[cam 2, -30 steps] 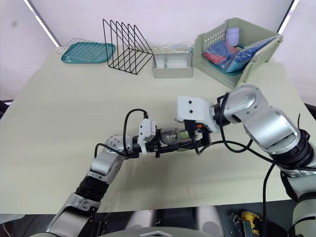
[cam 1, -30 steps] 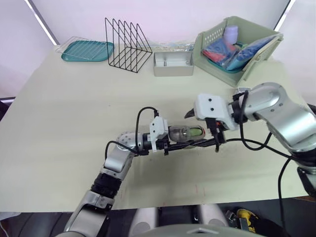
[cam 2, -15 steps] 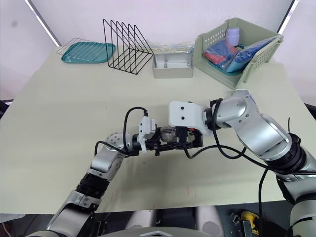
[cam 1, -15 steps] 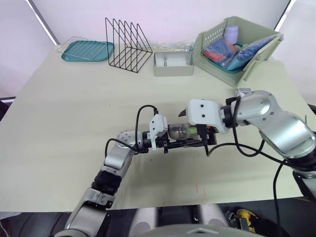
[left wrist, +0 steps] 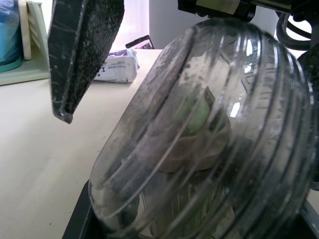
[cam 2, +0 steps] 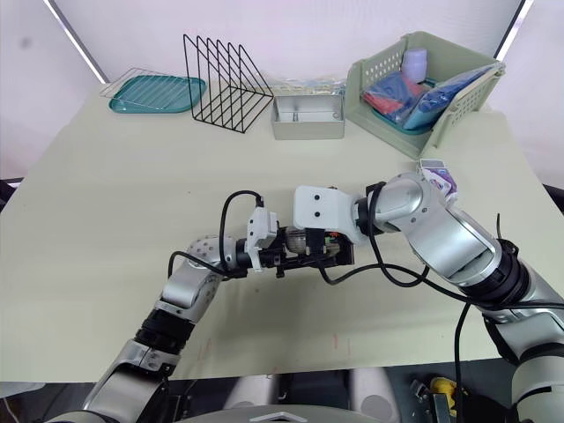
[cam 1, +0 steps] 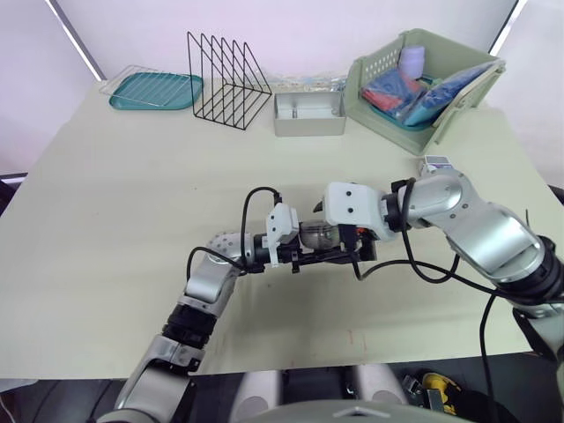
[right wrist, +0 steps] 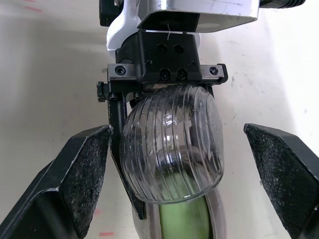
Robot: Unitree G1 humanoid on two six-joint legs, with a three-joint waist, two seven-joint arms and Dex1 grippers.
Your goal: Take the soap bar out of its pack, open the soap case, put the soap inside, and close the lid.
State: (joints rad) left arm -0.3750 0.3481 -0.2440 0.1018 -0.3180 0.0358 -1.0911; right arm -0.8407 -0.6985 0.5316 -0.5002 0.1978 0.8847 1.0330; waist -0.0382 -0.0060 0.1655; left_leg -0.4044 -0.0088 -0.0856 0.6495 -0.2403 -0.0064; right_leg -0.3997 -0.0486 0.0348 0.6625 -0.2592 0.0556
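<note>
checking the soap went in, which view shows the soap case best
Right wrist view: the clear ribbed soap case sits centred, green soap showing inside. The left wrist view has it very close, cut off. The eye views show it small, partly covered.

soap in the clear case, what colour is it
The soap is pale green, clearest in the right wrist view, inside the case.

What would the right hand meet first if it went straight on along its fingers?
Probably the soap case in the left hand, directly ahead between the right hand's open fingers.
</note>
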